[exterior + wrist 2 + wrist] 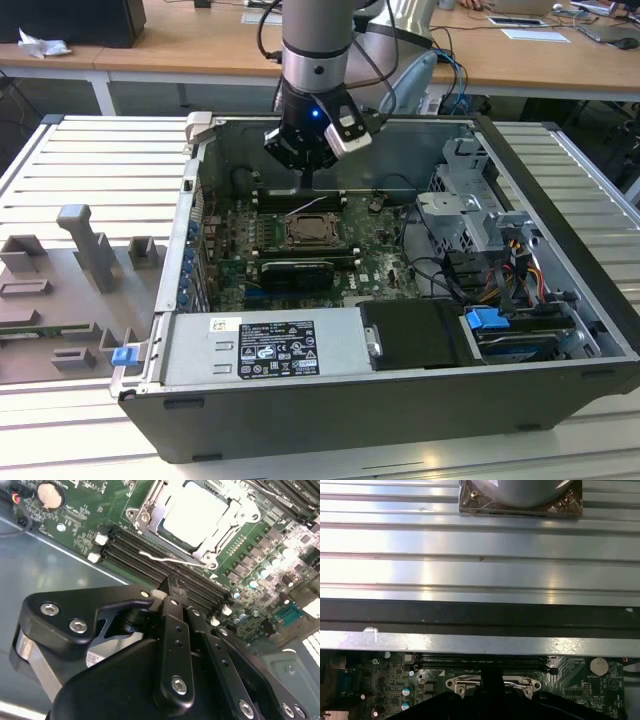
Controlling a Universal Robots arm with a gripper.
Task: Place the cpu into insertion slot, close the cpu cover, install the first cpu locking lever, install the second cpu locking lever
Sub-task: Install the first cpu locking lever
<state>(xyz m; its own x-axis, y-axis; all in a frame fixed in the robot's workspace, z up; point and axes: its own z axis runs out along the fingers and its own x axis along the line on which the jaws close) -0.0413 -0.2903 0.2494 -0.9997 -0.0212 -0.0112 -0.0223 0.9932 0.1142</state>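
Second wrist view | one cpu seated | one cpu cover shut

Single arm reaching straight down in the exterior view, grey wrist vertical, black gripper at its lower end, fingers pressed together to a narrow point in the second wrist view, nothing between them

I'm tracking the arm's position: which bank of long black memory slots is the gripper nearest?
The memory slots on the far side of the cpu, directly under the gripper; the other bank lies on the cpu's near side.
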